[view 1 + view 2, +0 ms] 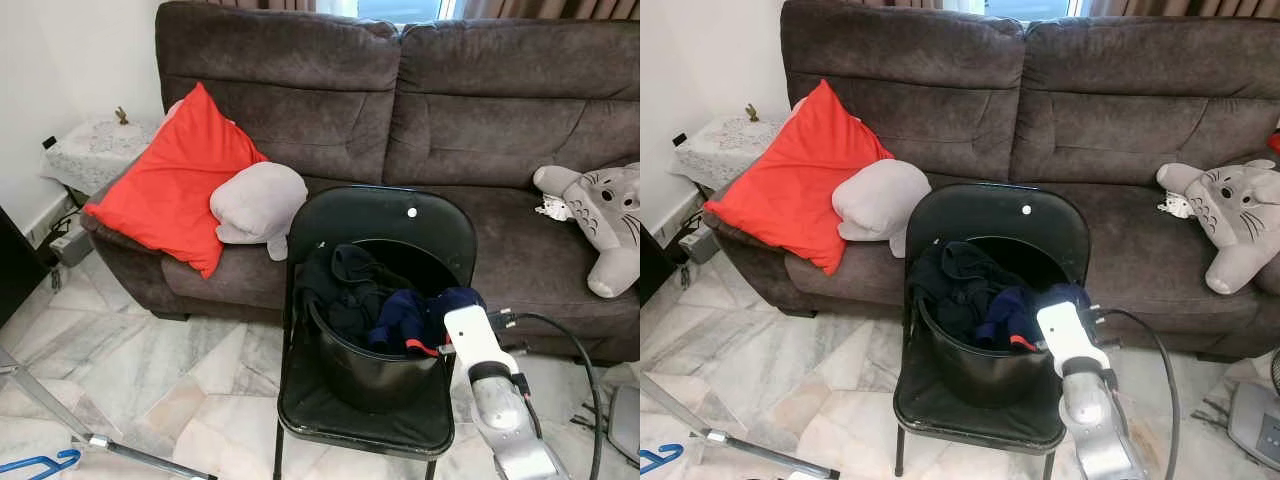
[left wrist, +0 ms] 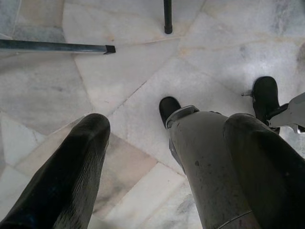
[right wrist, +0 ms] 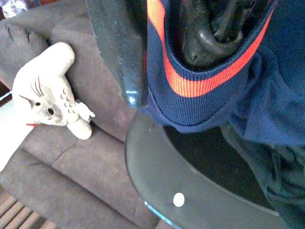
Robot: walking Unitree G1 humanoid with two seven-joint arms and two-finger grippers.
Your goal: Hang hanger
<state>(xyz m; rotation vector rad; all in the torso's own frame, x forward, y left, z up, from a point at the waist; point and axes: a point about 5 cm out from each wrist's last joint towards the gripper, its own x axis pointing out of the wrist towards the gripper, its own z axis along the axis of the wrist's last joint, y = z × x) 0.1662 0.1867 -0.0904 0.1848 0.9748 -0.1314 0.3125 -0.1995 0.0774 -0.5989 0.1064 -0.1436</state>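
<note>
A blue hanger [image 1: 38,465] is well above the marble floor [image 1: 190,370], at the robot's far left, just beside a grey metal bar [image 1: 130,452]. Only its curved plastic end can be seen, so its full shape I cannot tell. It is well apart from both arms.

The right gripper [image 3: 209,38] is pushed into the clothes in a black bucket [image 1: 375,375], which stands on the seat of a black folding chair [image 1: 400,225]. The silver right arm reaches forward and a little to the left from the lower right, with its white wrist at the bucket's rim. In the right wrist view one black finger is inside the fold of a navy garment [image 3: 267,95] with an orange stripe, and the other lies outside along the cloth, so the fingers seem clamped on this garment, though the tips are partly hidden. Darker clothes [image 1: 345,285] fill the rest of the bucket.

The left gripper [image 2: 167,157] hangs low over the floor, its two black fingers held wide apart with nothing between them.

Behind the chair is a brown sofa [image 1: 450,100] with a red cushion [image 1: 170,185], a grey pillow [image 1: 258,203] and a grey plush toy [image 1: 600,215].
</note>
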